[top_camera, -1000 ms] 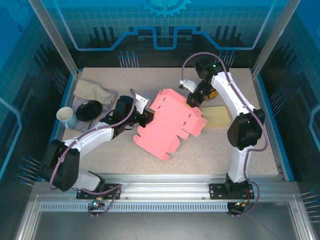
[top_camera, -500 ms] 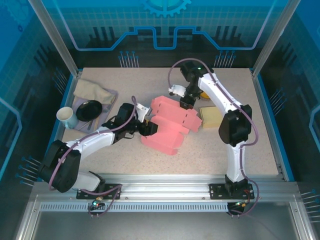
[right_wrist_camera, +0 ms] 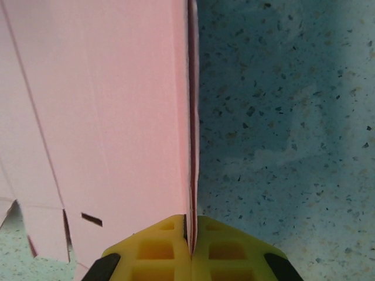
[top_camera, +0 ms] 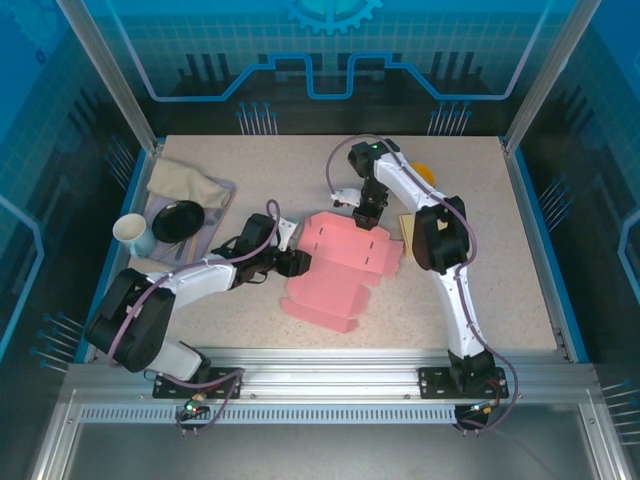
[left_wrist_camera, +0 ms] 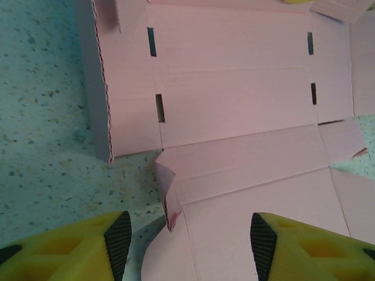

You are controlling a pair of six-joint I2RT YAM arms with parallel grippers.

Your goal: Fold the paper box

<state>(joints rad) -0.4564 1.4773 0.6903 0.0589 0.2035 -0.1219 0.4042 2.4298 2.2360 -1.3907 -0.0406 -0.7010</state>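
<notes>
Pinching one thin wall of the pink paper box (top_camera: 345,268), the right gripper (right_wrist_camera: 191,225) has its two yellow fingers pressed tight together, with the pink card caught right between them and the big flat side of the box reaching away ahead of them. The left gripper (left_wrist_camera: 190,234) has its fingers wide apart and is not squeezing anything. The box lies flat on the table (top_camera: 480,300) just ahead of those fingers, and a small flap (left_wrist_camera: 167,193) curls up in the gap between them. The box looks very light and thin, so I think it will slide on the smooth table if it is pushed and nothing holds it down. It should bend easily along its fold lines, but it will likely crumple or tear near the little slots if it is squeezed hard. A good place to grab is probably the edge of a flap, close to a fold line, not the middle of a big side. Soft, slow moves should work best.
</notes>
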